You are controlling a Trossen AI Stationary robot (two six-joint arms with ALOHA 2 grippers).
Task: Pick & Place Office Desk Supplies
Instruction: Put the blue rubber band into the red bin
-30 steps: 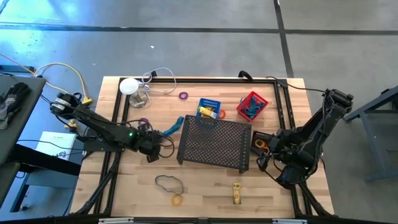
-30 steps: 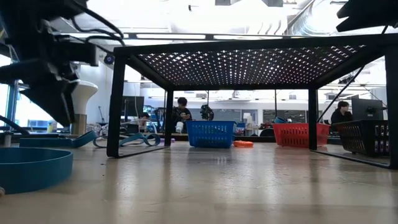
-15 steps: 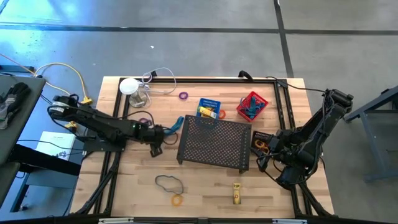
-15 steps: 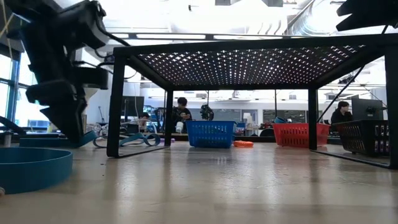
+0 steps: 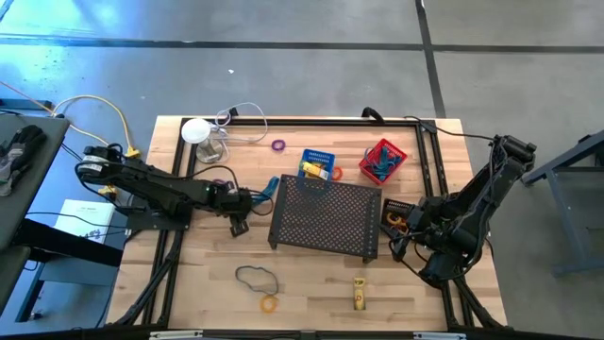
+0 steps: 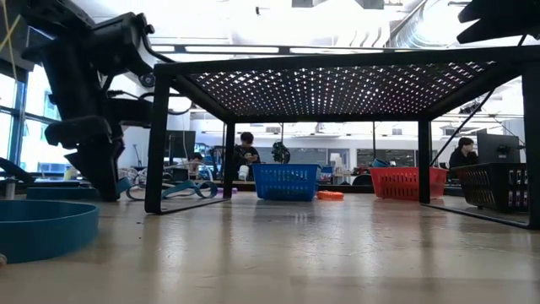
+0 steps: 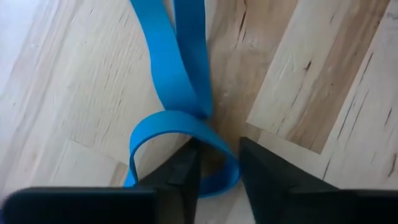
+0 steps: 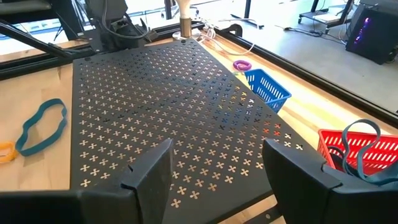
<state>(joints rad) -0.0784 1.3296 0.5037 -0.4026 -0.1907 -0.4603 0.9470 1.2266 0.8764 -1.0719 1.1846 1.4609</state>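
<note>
Wood-plank desk (image 5: 311, 283) on grey concrete floor; low view looks under the black mesh tray (image 5: 326, 219) into an open workshop w/ seated people far back, too small to make out.

L arm reaches across desk toward tray's left edge. Left tool (image 5: 247, 200) is down at the blue rubber band (image 5: 263, 192), which lies just beside the tray's left side. Wrist view: band (image 7: 180, 93) is a twisted flat loop on the wood; the two dark fingers (image 7: 186, 171) straddle the lower curl of the loop w/ a narrow gap between them, band edge passing through that gap. Whether the pads actually press the band: cannot tell, contact point is hidden behind the fingers. Far end of band cut off at frame edge.

R arm parked at right side of desk, right tool (image 8: 214, 165) apart, nothing between the fingers, hovering near tray's right end. In high view the tool itself is mostly hidden by the arm body.

Other supplies:
- dark rubber band loop (image 5: 256, 277) + orange ring (image 5: 271, 304), front of desk, near each other.
- small yellow item (image 5: 359, 292) front, right of those; shape unclear.
- purple ring (image 5: 278, 145) at back.
- blue basket (image 5: 317, 162) and red basket (image 5: 382, 159) behind tray; contents partly visible, yellow/orange bits in blue, blue bands in red.
- black basket w/ something orange in it at tray's right end, partly blocked by R arm.
- big blue loop (image 6: 42, 228) close to low cam, cut off at left edge.
</note>
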